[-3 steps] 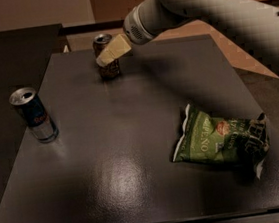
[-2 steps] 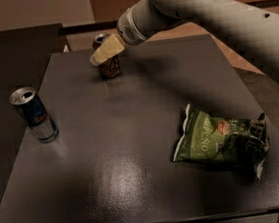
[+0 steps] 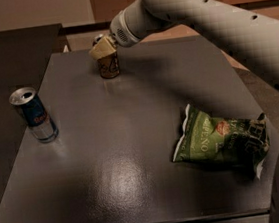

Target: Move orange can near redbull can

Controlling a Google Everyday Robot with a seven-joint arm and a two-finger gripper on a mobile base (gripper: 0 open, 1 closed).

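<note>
The orange can (image 3: 109, 66) stands upright near the far edge of the dark table (image 3: 137, 184), brownish-orange with dark lettering. My gripper (image 3: 103, 48) is at the can's top and covers its upper part, at the end of the pale arm reaching in from the upper right. The redbull can (image 3: 34, 115) stands upright at the table's left edge, blue and silver with an open silver top. It is well apart from the orange can, to its front left.
A green chip bag (image 3: 220, 139) lies on the right side of the table. A second dark surface (image 3: 12, 57) adjoins the table at the far left. The arm (image 3: 219, 19) spans the upper right above the table.
The gripper and arm have shifted slightly left at the orange can's top. The orange can, the redbull can and the chip bag stay where they were.
</note>
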